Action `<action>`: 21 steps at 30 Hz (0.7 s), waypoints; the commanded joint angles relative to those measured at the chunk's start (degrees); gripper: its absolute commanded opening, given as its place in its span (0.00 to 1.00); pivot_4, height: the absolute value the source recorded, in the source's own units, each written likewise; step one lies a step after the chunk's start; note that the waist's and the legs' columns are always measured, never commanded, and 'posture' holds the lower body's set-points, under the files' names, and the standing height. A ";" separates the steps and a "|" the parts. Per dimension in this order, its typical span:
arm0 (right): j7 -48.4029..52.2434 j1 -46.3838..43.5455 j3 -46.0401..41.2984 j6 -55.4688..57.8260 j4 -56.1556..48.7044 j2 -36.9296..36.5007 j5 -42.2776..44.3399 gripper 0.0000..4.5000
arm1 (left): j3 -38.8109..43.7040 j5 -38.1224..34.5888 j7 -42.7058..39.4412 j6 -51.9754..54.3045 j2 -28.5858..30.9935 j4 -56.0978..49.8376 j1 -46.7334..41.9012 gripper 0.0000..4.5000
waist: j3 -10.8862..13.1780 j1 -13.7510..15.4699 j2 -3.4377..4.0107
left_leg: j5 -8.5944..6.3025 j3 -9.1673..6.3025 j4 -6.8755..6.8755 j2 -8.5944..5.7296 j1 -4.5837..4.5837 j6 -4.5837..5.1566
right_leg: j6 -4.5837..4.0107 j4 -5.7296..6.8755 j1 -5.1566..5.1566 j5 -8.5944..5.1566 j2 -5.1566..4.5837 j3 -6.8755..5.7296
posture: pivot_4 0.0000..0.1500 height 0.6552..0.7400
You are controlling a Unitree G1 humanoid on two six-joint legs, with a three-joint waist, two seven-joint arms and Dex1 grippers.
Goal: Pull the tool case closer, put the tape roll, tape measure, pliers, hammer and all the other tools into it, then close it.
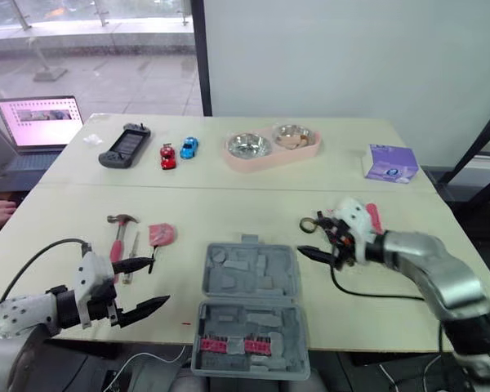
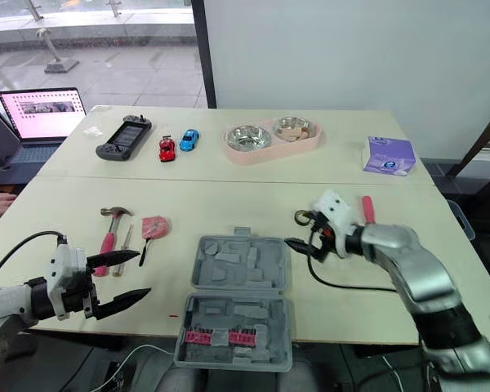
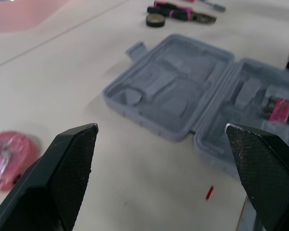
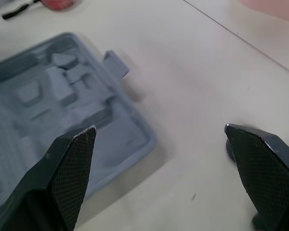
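Tool case (image 1: pixel 251 306): lying open at the near table edge between both arms, ready for loading.
Left gripper (image 1: pixel 159 280): fingers spread wide, near the hammer (image 1: pixel 118 233) and tape measure (image 1: pixel 162 235).
Right gripper (image 1: pixel 310 237): spread wide beside the tape roll (image 1: pixel 308 224), probably lining up a pick.

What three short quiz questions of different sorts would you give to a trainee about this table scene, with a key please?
1. True or false: the left end effector and the right end effector are each shut on a tool.
2. Where does the hammer lie relative to the open tool case? A. on the robot's left of it; B. on the robot's right of it; C. inside it.
3. How many toy cars stand between the game controller and the pink double bowl?
Key: 1. False, both are open and empty. 2. A. 3. Two, a red toy car and a blue toy car.
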 commanded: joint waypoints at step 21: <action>8.06 -19.06 10.28 -8.30 30.46 7.00 -16.14 1.00 | -0.77 -0.70 5.16 1.86 -0.87 -7.55 0.02 0.99 | 0.05 -0.21 0.08 | 0.04 0.00 -0.05 0.00 -0.10 -0.03 | 0.21 0.08 -0.14 0.06 0.02 0.00 | 1.00 1.00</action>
